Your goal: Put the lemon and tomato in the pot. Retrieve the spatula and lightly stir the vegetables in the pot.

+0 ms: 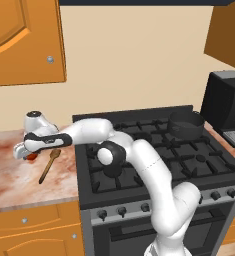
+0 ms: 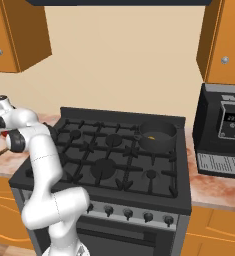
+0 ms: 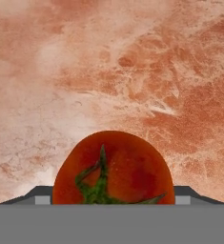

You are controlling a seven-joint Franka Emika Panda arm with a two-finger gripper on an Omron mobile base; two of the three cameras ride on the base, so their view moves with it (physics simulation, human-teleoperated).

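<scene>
The red tomato (image 3: 114, 167) with its green stalk lies on the marbled counter (image 3: 108, 71), left of the stove. My gripper (image 3: 113, 196) reaches down over it, and its two dark fingertips (image 3: 43, 194) press against the tomato's sides. From the left base view the hand (image 1: 28, 150) covers most of the tomato (image 1: 32, 157). The wooden spatula (image 1: 48, 165) lies on the counter just right of the hand. The dark pot (image 2: 157, 135) stands on the stove's back right burner with the yellow lemon (image 2: 151, 137) inside.
The black stove (image 1: 159, 155) fills the middle, with knobs along its front. A black coffee machine (image 2: 224, 127) stands on the right counter. Wooden wall cabinets (image 1: 24, 40) hang above the left counter.
</scene>
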